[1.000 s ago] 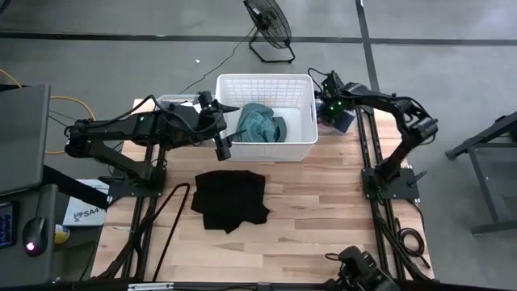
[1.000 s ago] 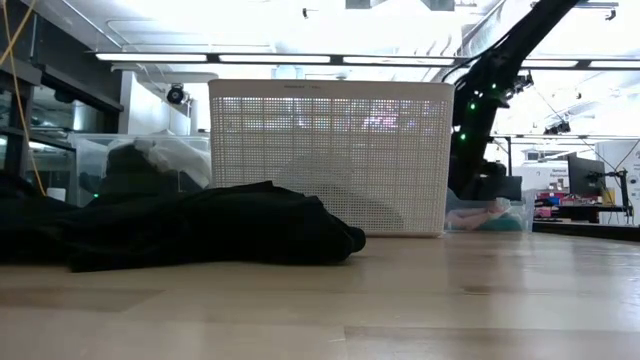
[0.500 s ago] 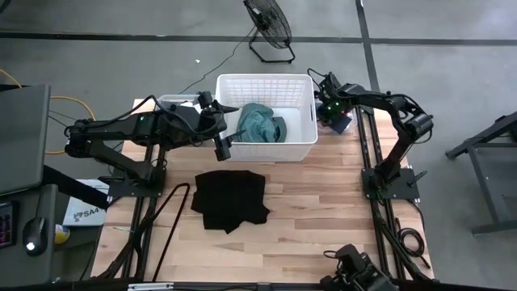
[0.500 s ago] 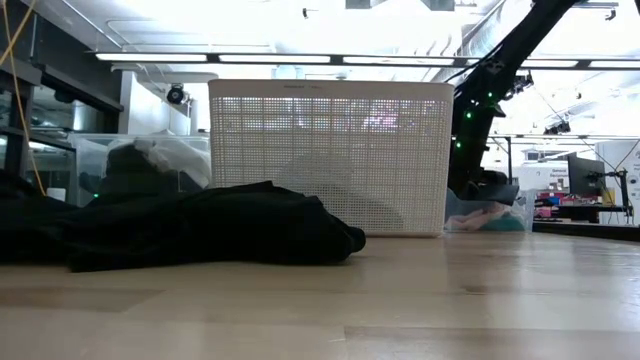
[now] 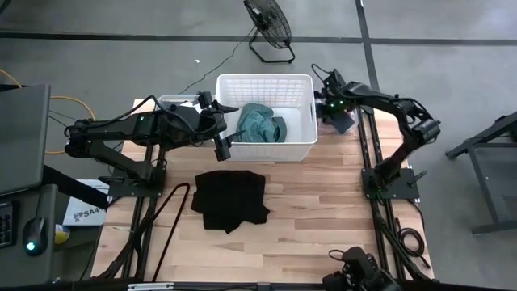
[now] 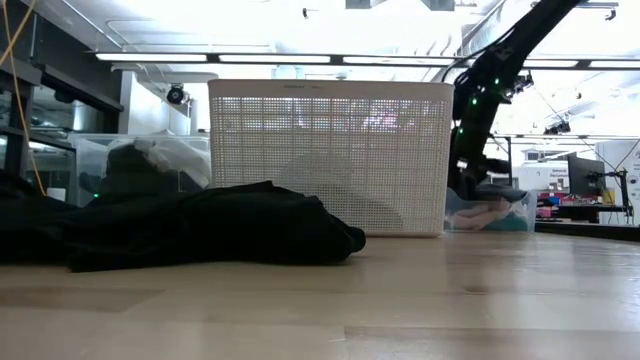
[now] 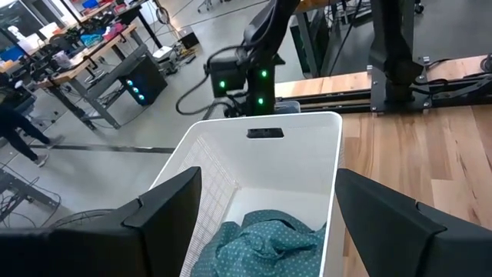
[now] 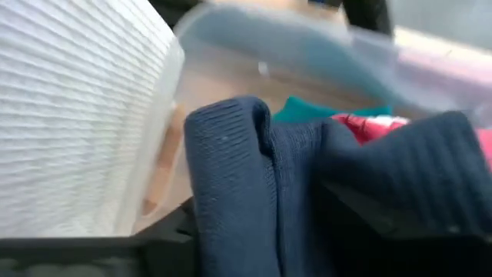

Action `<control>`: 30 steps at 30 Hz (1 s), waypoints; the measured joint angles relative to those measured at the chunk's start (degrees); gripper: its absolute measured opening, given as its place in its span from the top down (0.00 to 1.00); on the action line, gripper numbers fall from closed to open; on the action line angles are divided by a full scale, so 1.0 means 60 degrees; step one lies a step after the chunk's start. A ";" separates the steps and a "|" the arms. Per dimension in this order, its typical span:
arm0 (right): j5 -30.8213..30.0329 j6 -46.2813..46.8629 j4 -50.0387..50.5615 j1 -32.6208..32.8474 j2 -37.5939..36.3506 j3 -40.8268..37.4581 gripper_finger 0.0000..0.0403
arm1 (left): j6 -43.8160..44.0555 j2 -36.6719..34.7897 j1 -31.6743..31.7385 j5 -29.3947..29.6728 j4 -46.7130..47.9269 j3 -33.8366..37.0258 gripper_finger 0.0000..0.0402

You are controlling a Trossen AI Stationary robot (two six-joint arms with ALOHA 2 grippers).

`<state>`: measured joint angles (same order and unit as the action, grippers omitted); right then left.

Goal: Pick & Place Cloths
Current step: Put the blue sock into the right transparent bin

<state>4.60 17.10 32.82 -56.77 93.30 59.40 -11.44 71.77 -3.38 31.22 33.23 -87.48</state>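
A black cloth (image 5: 230, 198) lies spread flat on the table's middle and also shows in the low view (image 6: 200, 235). A teal-green cloth (image 5: 260, 123) lies crumpled inside the white lattice basket (image 5: 266, 79). My left gripper (image 5: 222, 136) hovers open at the basket's left wall, and the teal cloth (image 7: 269, 238) shows beyond its fingers. My right gripper (image 5: 335, 109) is at the clear bin (image 5: 349, 121) right of the basket, opening, with a dark blue knit cloth (image 8: 254, 177) at its fingers. Pink and teal cloths (image 8: 369, 123) lie in that bin. My right gripper has a bunched fold of the dark blue cloth between its opening fingers (image 8: 231, 154), with several layers gathered. The cloth drapes over the fingers and hides the place of contact. The gripper comes slanting down from above, and the cloth stays over the clear bin.
A second clear bin (image 5: 174, 103) with dark and white cloths stands left of the basket, partly under my left arm. A fan (image 5: 268, 24) stands on the floor beyond the far edge. Bare wood lies along the table's near and right parts.
My right arm has stayed over the clear bin, and its gripper has begun to open. The black cloth and the teal cloth have stayed where they were.
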 joint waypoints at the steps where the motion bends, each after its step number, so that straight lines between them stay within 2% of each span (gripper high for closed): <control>1: -0.0028 -0.0019 -0.0004 0.0000 -0.0155 0.0000 0.53 | 0.0000 0.0000 0.0000 -0.0004 0.0004 0.0000 0.27; 4: -0.0030 -0.0006 -0.0020 0.0000 -0.0612 0.0000 0.46 | 0.0000 0.0000 0.0000 -0.0004 0.0091 0.0000 0.27; 8: -0.0021 0.0210 0.0005 0.0000 -0.1114 0.0000 0.42 | 0.0007 0.0000 0.0000 -0.0004 0.0220 0.0000 0.27; 13: 0.0122 0.0626 0.0492 0.0006 -0.1552 0.0000 0.42 | 0.0009 0.0000 0.0000 -0.0010 0.0218 0.0000 0.27; 20: 0.1075 0.1221 0.1896 0.0016 -0.2371 0.0000 0.45 | 0.0062 0.0000 0.0000 -0.0029 0.0284 0.0000 0.27; 26: 0.0318 0.1559 0.3537 0.0418 -0.2895 0.0004 0.48 | 0.0245 0.0000 0.0000 -0.0026 0.0583 0.0000 0.27; 30: -0.0256 0.2009 0.3752 0.0943 -0.2911 0.0003 0.49 | 0.0270 0.0000 0.0000 -0.0025 0.0635 0.0000 0.27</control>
<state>3.06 29.15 55.33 -51.12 75.83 59.41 -9.82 71.77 -3.38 31.07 37.04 -87.48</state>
